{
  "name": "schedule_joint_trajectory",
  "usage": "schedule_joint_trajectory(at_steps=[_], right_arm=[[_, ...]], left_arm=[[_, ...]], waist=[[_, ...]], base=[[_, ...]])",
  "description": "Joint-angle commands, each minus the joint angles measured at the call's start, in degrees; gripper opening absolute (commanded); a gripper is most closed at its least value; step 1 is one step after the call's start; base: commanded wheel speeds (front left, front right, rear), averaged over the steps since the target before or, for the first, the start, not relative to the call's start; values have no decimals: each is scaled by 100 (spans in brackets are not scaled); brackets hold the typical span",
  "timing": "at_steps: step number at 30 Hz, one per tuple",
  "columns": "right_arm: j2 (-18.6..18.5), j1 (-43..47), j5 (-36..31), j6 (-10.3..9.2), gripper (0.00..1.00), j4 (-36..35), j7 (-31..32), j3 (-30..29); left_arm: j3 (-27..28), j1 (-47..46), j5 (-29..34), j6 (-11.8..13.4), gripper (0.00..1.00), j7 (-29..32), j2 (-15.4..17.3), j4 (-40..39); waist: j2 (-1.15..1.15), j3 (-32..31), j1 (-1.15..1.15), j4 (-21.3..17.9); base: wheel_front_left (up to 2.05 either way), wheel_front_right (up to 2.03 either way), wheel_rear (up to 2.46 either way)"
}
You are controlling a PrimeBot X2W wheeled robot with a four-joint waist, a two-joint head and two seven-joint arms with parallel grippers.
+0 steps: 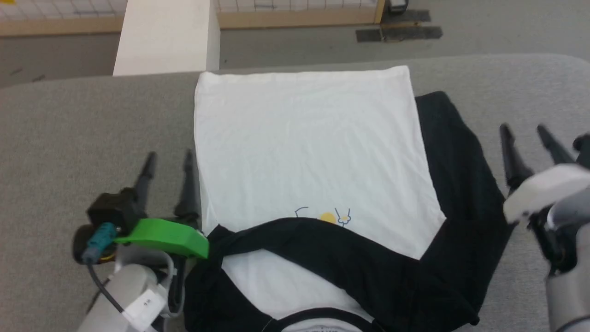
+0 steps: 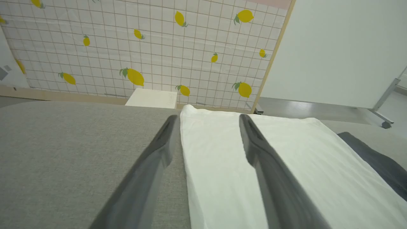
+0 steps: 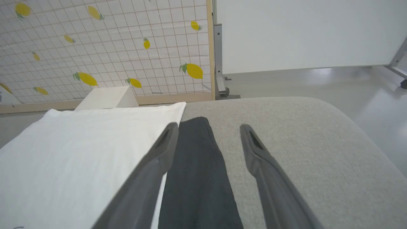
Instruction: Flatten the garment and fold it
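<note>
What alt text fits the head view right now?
A white T-shirt with black sleeves lies on a grey table, collar toward the robot, one black sleeve folded across the chest and the other sleeve spread out on the robot's right. The left gripper stands open at the shirt's left edge; the right gripper stands open beyond the spread sleeve.
</note>
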Motion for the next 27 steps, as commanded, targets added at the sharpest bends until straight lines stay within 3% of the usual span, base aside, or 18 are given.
schedule_joint_trajectory(at_steps=[1, 7, 16, 23, 24, 25, 26, 27], right_arm=[[-68, -368, 33, -9, 100, 238, 65, -73], [-449, -1709, -78, -9, 100, 1453, 487, -194], [-744, -2988, -131, -9, 100, 2711, 1432, -277], [-838, -3294, -373, -9, 100, 3171, 2361, -295], [-849, -3289, -394, -9, 44, 3209, 2542, -271], [-853, -3275, -391, -9, 33, 3223, 2661, -277], [-864, -3243, -393, -9, 0, 3218, 2776, -310], [-881, -3194, -408, -9, 0, 3199, 2851, -318]], left_arm=[[177, 60, 144, 61, 100, -66, 28, -56], [1103, 71, 743, -58, 100, -89, -375, -525], [1924, -48, 1388, -774, 100, -91, -1105, -618], [2327, -79, 1679, -1138, 100, -91, -1376, -547], [2378, -62, 1714, -1182, 100, -91, -1402, -524], [2420, -43, 1740, -1213, 100, -91, -1420, -504], [2466, -14, 1764, -1251, 100, -91, -1441, -474], [2501, 12, 1779, -1280, 100, -91, -1455, -446]], waist=[[0, 471, 0, 335], [0, 1176, 0, 675], [0, 1919, 0, 994], [0, 2025, 0, 1022], [0, 1991, 0, 1008], [0, 1954, 0, 990], [0, 1903, 0, 969], [0, 1852, 0, 950]], base=[[0, 0, 0], [0, 0, 0], [0, 0, 0], [0, 0, 0], [0, 0, 0], [0, 0, 0], [0, 0, 0], [0, 0, 0]])
